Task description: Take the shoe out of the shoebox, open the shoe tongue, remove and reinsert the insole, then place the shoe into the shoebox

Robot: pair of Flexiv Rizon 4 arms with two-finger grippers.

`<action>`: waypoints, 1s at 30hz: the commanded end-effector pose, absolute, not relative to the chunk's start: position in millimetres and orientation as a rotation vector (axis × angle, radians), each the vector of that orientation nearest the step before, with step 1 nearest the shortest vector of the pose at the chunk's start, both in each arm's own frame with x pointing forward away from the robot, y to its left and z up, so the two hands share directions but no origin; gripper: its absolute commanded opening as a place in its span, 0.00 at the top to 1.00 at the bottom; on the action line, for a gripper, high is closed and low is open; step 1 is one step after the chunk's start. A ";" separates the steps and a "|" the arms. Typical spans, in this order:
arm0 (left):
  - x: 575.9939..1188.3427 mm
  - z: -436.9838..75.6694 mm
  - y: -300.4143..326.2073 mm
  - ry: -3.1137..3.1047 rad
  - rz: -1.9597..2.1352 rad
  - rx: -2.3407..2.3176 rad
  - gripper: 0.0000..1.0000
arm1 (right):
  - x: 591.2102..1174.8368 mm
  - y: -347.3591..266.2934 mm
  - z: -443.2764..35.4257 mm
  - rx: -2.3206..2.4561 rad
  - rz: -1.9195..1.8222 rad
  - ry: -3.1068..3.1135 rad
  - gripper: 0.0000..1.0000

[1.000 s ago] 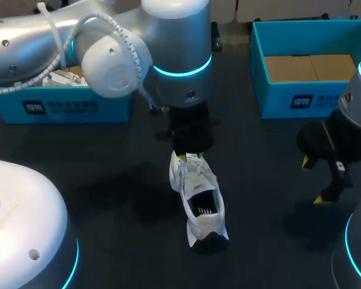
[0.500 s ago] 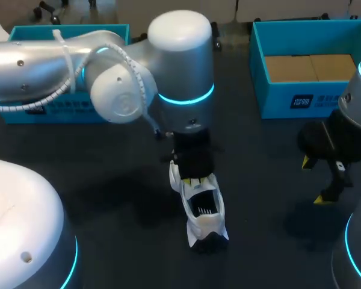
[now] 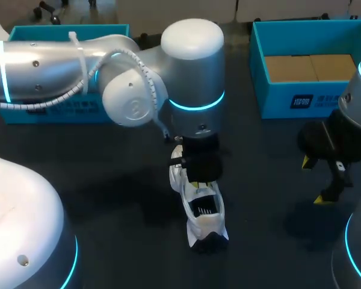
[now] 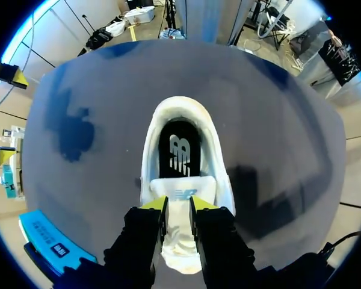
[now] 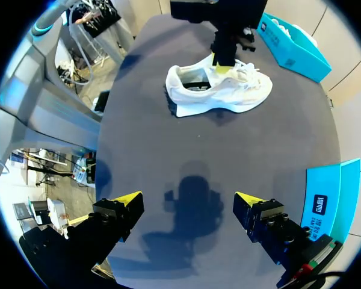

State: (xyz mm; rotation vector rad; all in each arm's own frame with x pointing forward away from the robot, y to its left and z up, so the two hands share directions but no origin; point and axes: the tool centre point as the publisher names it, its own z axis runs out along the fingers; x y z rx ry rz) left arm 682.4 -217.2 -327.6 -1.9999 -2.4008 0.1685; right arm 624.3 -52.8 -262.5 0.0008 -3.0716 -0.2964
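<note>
You see one dark charcoal table point(image 3: 96, 198), matte and plain, spreading all round both claws. Below right claw point(image 5: 188, 198): soft blotchy shadow point(image 5: 195, 208) on tabletop, between its tips and just ahead. Around left claw point(image 4: 178, 205): two darker patches on table, one smear point(image 4: 72, 126) ahead and well off to one side, another point(image 4: 259, 192) close beside on other side. Shadow edges soft. Tabletop greyer, paler ahead of left claw toward far edge.
</note>
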 end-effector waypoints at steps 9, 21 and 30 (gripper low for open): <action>672.0 -354.3 -214.0 -2.392 0.168 -1.960 0.75 | 623.6 -52.7 -263.6 0.001 -0.294 -3.074 0.00; 675.4 -287.8 -195.2 -2.522 0.182 -1.948 0.66 | 623.6 -52.7 -263.6 0.001 -0.294 -3.074 0.00; 666.0 -256.1 -181.6 -2.621 0.149 -1.837 0.00 | 623.6 -52.7 -263.6 0.001 -0.294 -3.074 0.00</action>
